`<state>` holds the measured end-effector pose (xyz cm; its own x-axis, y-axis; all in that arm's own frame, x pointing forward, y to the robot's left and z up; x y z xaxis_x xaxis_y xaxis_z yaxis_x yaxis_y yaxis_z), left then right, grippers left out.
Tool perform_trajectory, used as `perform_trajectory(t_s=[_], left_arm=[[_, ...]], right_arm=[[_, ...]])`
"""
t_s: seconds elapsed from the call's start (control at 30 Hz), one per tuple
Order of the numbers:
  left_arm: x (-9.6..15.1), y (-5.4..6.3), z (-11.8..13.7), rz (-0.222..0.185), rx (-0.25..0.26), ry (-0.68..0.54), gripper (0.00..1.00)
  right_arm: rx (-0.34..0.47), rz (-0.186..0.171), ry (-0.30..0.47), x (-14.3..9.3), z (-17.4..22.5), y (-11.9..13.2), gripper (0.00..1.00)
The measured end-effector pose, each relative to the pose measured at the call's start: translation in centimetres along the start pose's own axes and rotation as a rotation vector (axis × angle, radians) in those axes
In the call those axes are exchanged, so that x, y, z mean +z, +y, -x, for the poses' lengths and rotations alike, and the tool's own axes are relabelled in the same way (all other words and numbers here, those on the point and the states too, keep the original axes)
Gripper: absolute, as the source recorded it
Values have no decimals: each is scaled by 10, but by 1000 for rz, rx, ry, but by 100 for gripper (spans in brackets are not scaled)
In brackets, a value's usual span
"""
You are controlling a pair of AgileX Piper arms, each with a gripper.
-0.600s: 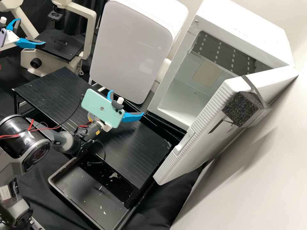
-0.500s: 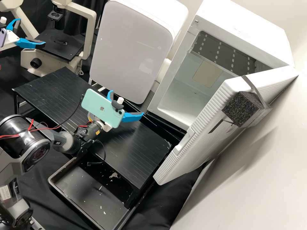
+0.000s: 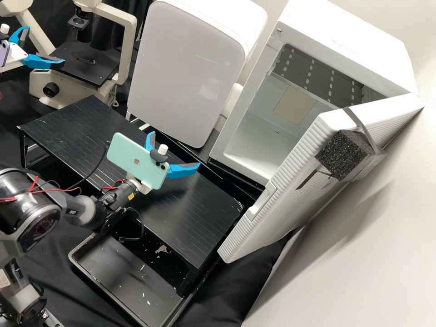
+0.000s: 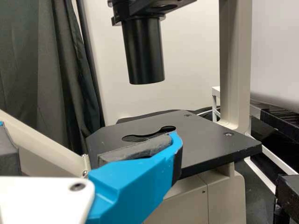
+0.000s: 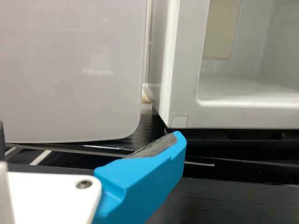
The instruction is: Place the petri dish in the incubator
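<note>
The incubator [image 3: 268, 145] stands with its door [image 3: 290, 181] wide open, a black foam block on the door's outer face. Facing it from over the black slatted stand, my right gripper [image 3: 175, 149] is open with nothing between its fingers. At the upper left, my left gripper [image 3: 45, 45] is open beside the microscope stage [image 3: 86, 66]. In the left wrist view, my left gripper [image 4: 91, 135] is spread in front of the stage [image 4: 210, 144]. My right gripper [image 5: 91, 135], in its own wrist view, stands apart from the incubator's front frame [image 5: 182, 88].
A closed white appliance [image 3: 181, 68] stands left of the incubator. The black slatted stand [image 3: 195, 213] lies below both, with a dark tray [image 3: 122, 272] at its near side. The microscope's dark cylinder [image 4: 144, 51] hangs above its stage.
My right gripper has drawn back a little, down and left in the high view, away from the incubator; its fingers remain spread. The left gripper has kept still.
</note>
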<state>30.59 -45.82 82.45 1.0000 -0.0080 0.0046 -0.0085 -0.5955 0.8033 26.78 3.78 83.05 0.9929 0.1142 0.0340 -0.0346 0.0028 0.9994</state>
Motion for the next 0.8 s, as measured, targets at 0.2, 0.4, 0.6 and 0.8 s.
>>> perform_trajectory(t_s=[0.2, 0.4, 0.6, 0.8], left_arm=[[0, 0, 0, 0, 0, 0, 100], [0, 0, 0, 0, 0, 0, 100], [0, 0, 0, 0, 0, 0, 100], [0, 0, 0, 0, 0, 0, 100]], right_arm=[[9, 10, 97, -9, 30, -2, 100], [-53, 4, 96, -7, 48, -17, 100], [-109, 0, 67, 0, 52, -28, 100], [-136, -2, 48, 4, 52, -33, 100]])
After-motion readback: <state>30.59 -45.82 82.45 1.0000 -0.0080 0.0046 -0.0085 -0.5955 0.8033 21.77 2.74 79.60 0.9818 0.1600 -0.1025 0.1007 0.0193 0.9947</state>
